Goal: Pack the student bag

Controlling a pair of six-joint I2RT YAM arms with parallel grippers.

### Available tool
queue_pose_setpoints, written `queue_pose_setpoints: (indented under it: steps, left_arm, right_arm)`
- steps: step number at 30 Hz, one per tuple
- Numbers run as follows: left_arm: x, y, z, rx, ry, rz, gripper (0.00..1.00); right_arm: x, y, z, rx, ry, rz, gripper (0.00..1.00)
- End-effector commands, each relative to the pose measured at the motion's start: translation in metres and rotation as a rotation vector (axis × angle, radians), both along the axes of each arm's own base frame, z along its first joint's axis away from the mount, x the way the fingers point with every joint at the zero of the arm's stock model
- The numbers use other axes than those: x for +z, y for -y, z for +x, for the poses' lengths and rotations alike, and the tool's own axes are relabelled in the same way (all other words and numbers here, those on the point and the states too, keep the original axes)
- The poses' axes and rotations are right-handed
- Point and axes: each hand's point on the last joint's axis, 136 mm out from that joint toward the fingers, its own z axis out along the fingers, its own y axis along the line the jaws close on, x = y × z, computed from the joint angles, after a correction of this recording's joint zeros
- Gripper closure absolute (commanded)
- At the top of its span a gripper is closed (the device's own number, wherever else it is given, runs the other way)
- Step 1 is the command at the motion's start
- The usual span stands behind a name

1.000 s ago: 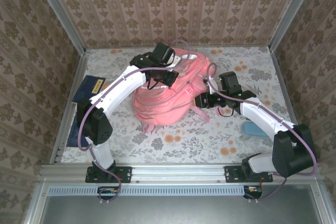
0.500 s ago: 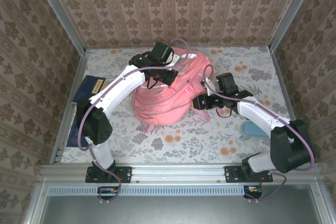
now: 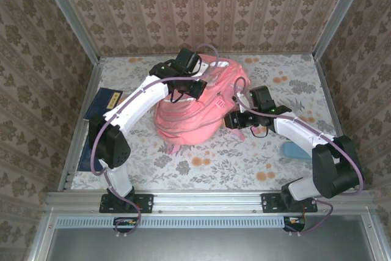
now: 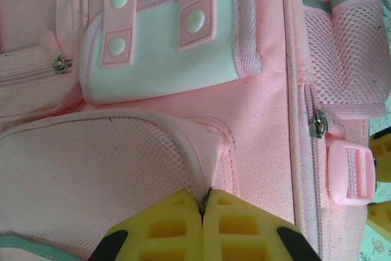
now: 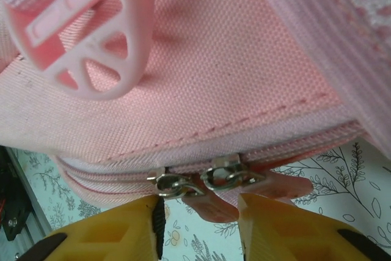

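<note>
Closing in since a second ago, the right gripper point(image 5: 198, 227) now straddles a pink zipper pull tab point(image 5: 211, 206), jaws apart, likely to pinch it. The left gripper point(image 4: 203, 215), clenched on the mesh pocket point(image 4: 104, 163) seam, steadies the student bag point(image 3: 183, 120), which lies mid-table point(image 3: 201, 169) between both arms.

The top external camera looks steeply down from above and behind the near edge of the table point(image 3: 201, 166), far enough back to take in the whole student bag point(image 3: 189, 114). The left wrist camera sits close over the bag's front pockets. The right wrist camera is closer still, at its zip edge, so all three views share the bag.
</note>
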Motion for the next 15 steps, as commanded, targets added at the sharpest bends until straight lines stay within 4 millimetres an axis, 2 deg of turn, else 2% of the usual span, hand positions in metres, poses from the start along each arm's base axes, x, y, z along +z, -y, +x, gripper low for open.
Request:
queue_pose_setpoints:
  steps: [1,7,13,15]
  left_arm:
    - [0.049,0.006,0.010,0.006,0.115,-0.121,1.00]
    - [0.048,0.005,0.012,0.014,0.109,-0.124,1.00]
    - [0.045,0.005,0.018,0.052,0.103,-0.131,1.00]
    - [0.043,0.004,0.023,0.095,0.102,-0.134,1.00]
  right_arm:
    - [0.011,-0.005,0.012,0.017,0.069,-0.011,0.65]
    - [0.013,-0.005,0.015,0.021,0.105,-0.032,0.73]
    - [0.014,-0.005,0.012,0.018,0.142,-0.087,0.97]
    - [0.012,-0.004,0.009,0.011,0.154,-0.123,1.00]
